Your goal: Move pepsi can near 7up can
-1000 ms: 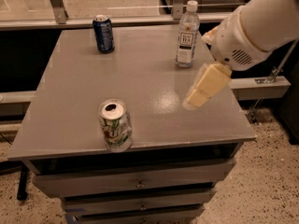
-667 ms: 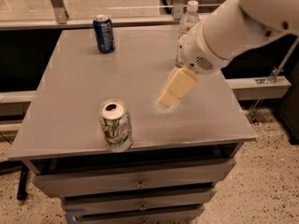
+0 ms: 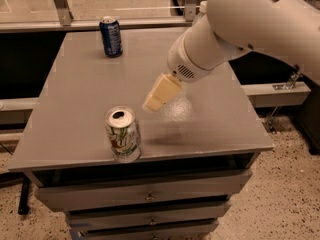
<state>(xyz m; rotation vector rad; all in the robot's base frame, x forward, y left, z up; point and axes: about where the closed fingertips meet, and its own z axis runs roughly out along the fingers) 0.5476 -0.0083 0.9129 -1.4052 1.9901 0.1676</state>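
The gripper [image 3: 154,100], spread or pressed together I could not tell, hung near the 7up can [image 3: 123,135]. Swinging low toward the 7up can could tip it.

Wearing dark blue with paler markings and a silver top: the pepsi can [image 3: 111,36], standing at the far left corner of the table [image 3: 80,84]. Wearing white with green markings, a touch of red and a silver top: the 7up can [image 3: 123,134], standing near the table's front edge. Hovering above the table's middle in pale cream: the gripper [image 3: 151,104], hanging from a white arm [image 3: 250,29]. Showing plain matte grey all over the table, and on the drawers [image 3: 150,196] beneath it. Showing beige speckled with dark on the floor [image 3: 290,194] beside the table.
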